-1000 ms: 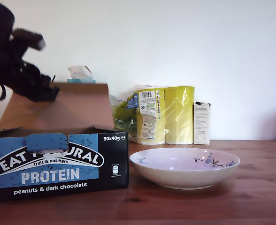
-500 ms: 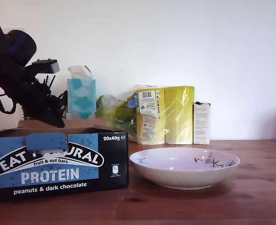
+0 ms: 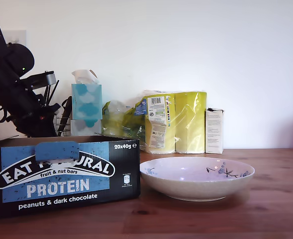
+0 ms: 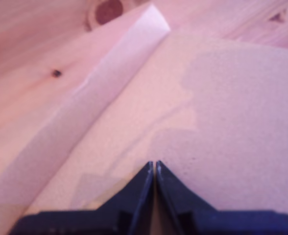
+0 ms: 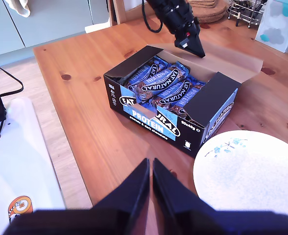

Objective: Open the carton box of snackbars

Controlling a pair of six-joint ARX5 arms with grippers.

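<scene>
The carton box (image 3: 62, 174) stands at the exterior view's left, black with a blue "EAT NATURAL PROTEIN" panel. From above, the carton box (image 5: 168, 98) is open, with wrapped bars showing and both side flaps folded inward. Its brown lid (image 5: 232, 61) lies folded back flat on the table. My first gripper (image 5: 199, 51) is shut, its tips just over that lid (image 4: 207, 107), with nothing between them (image 4: 155, 165). Its arm (image 3: 22, 99) rises behind the box. My second gripper (image 5: 151, 164) is shut and empty, high above the table's near side.
A white flowered bowl (image 3: 201, 188) sits just to the exterior view's right of the box, also seen as the bowl (image 5: 252, 176). Behind stand a tissue box (image 3: 86, 102), yellow paper rolls (image 3: 179, 122) and a small white box (image 3: 214, 130). A wire rack (image 5: 244, 10) sits beyond the lid.
The lid has swung from upright to flat behind the box. The first arm has come down with it, and the box has shifted slightly toward the exterior view's right.
</scene>
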